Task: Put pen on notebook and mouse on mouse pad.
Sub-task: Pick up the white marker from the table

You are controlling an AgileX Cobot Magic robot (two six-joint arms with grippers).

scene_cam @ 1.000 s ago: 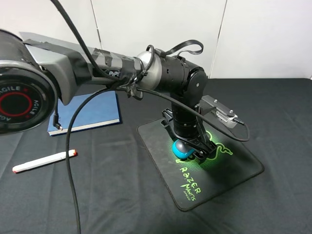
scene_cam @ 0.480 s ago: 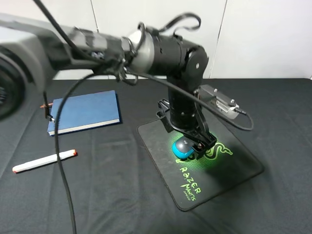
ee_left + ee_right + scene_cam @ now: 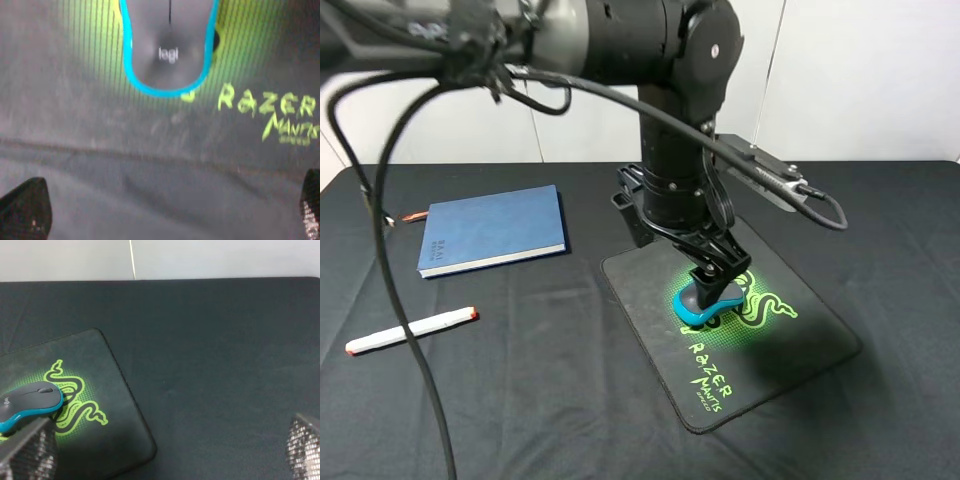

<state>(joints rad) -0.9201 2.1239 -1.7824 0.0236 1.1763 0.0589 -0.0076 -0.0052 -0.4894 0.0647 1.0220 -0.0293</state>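
Lying on mouse pad [image 3: 117, 410], mouse [image 3: 30, 399] points scroll-wheel end toward snake logo [image 3: 75, 409].

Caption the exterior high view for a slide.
Left arm holds its jaws open above the mouse on the mouse pad; pen lies on the table, apart from the notebook.

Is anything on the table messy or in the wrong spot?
Only the pen: it lies alone on the black cloth, apart from the notebook, not on it. The mouse sits on the mouse pad. Nothing looks spilled or broken.
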